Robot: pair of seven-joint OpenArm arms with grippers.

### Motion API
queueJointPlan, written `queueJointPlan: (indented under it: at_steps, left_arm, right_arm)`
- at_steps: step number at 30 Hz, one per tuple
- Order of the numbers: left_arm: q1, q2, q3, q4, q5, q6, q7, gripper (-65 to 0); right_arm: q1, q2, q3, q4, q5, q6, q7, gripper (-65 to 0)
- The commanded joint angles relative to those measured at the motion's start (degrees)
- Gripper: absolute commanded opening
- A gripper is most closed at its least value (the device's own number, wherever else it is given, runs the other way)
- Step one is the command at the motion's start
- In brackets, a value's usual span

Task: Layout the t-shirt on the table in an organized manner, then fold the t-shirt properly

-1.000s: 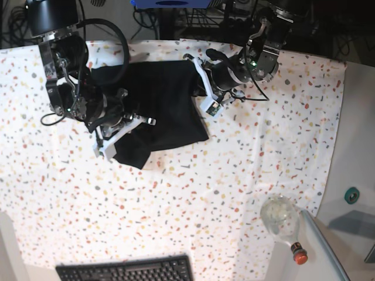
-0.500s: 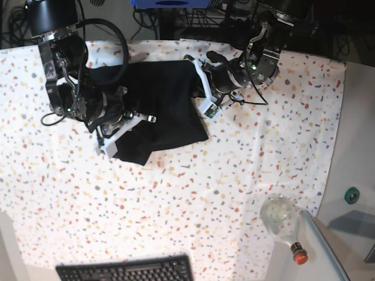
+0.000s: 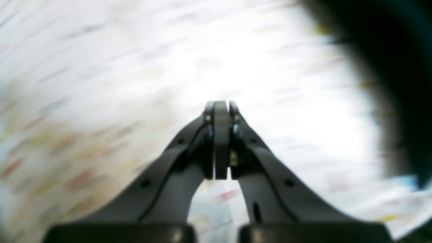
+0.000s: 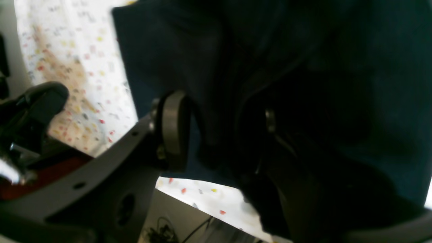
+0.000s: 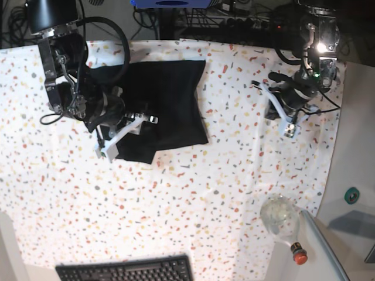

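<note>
No brand, label or legible writing shows in any view. Left wrist view: the left gripper [image 3: 221, 141] has its jaws pressed together with nothing between them; the surface beyond the fingertips is the speckled table [image 3: 101, 67], heavily blurred, and a dark blurred mass fills the upper right corner, its identity not determinable. Right wrist view: the right gripper [image 4: 216, 135] has its jaws parted, and a fold of the t-shirt [image 4: 303, 67] hangs in the gap between them; whether the pads still touch the fabric cannot be determined. The t-shirt is plain black, soft and creased, and fills the view ahead of and to the right of the jaws, with the flecked table cloth to their left and below. Base view: the t-shirt [image 5: 170, 99] lies on the table [image 5: 193, 199] as a compact dark shape with straight top and right edges and an uneven lower left corner directly under the right gripper [image 5: 126, 132]. The left gripper [image 5: 280, 114] is well apart from the t-shirt, over bare cloth near the table's far right edge. A black keyboard [image 5: 126, 270] and a clear bottle [image 5: 282, 219] lie along the near edge.
</note>
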Motion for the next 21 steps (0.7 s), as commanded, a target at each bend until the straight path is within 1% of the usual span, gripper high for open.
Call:
queueJointPlan:
  at_steps: [1, 4, 8, 16, 19, 21]
  left_arm:
    - [-0.1, -0.7, -1.7, 1.0, -1.0, -0.5, -0.9, -65.0]
    - [0.2, -1.5, -6.4, 0.8, -1.0, -0.5, -0.8, -65.0]
    - [0.2, -1.5, -11.9, 0.8, -1.0, -0.5, -0.8, -65.0]
    - [-0.2, -1.5, -16.9, 0.5, -0.6, -0.6, -0.8, -65.0]
    - [-0.4, -1.6, -19.3, -2.6, -0.6, -0.6, -0.9, -65.0]
    - [-1.3, -2.6, -21.3, -5.1, -1.0, -0.6, -1.1, -65.0]
  right_arm:
    - [0.8, 0.2, 0.0, 1.8, 0.8, 0.2, 0.5, -38.3]
    - [0.7, 0.2, -0.2, 2.0, 0.8, 0.2, 0.4, -38.3]
    - [1.3, 0.4, -5.9, 1.8, 0.8, 0.2, 0.7, -38.4]
    - [2.2, 0.0, -13.8, 2.5, 0.9, 0.2, 0.4, -38.6]
    - [2.9, 0.1, -17.3, 5.0, 0.9, 0.2, -0.6, -38.6]
    - [3.0, 0.0, -18.5, 7.9, 0.9, 0.2, -2.2, -38.6]
